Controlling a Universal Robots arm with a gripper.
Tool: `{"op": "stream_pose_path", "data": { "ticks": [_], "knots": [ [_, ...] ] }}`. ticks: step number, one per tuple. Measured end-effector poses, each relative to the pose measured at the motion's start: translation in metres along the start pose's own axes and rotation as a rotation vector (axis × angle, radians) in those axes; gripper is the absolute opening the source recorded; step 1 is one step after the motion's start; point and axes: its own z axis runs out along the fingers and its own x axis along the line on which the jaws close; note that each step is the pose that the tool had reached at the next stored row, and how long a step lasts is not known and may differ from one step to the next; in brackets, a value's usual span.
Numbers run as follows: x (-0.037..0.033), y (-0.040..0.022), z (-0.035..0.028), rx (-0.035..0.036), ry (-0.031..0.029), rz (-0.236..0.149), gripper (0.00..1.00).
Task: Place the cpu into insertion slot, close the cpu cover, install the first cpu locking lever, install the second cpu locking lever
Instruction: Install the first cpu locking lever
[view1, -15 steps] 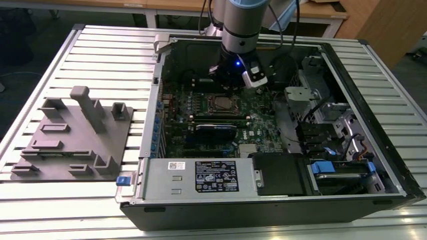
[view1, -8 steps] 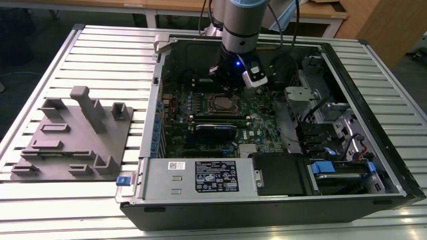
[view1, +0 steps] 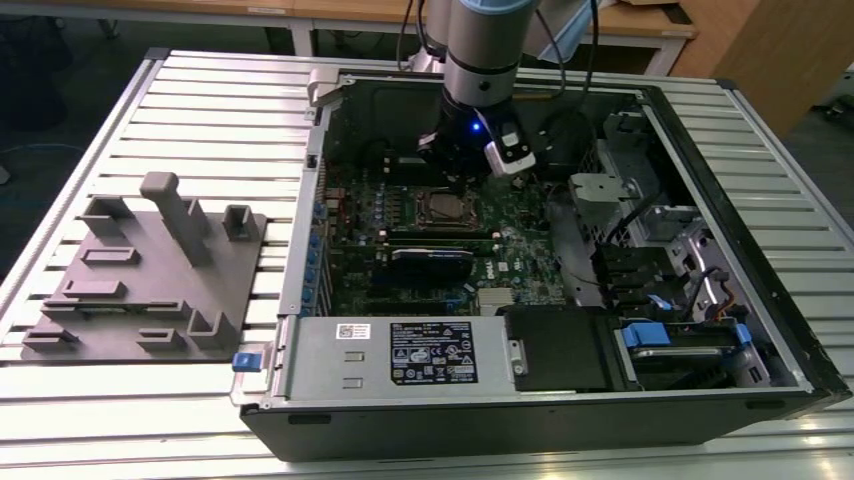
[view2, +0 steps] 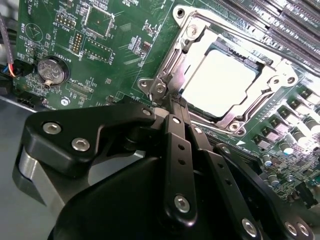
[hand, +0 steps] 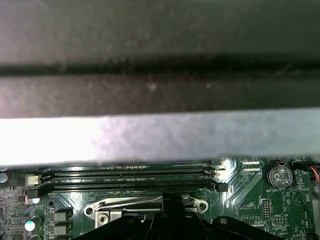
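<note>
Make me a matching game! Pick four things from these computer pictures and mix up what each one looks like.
Things:
1. cpu
2. battery
3. memory slots
4. jig

Looks:
A. long, thin and black
B. grey, at the exterior view's left
C. pale, flat square
D. small, round and silvery

Pairs: 1-C, 2-D, 3-A, 4-B
</note>
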Motion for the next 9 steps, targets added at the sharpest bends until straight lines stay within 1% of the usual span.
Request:
{"op": "stream_pose_path", "data": {
  "ticks": [2,4,9],
  "knots": [
    [0.0000,0.0000,0.0001,0.0033,-0.0002,0.000,0.11],
    [0.0000,0.0000,0.0002,0.0049,-0.0002,0.000,0.11],
    [-0.0001,0.0002,-0.0005,0.0046,-0.0005,0.000,0.11]
  ]
}}
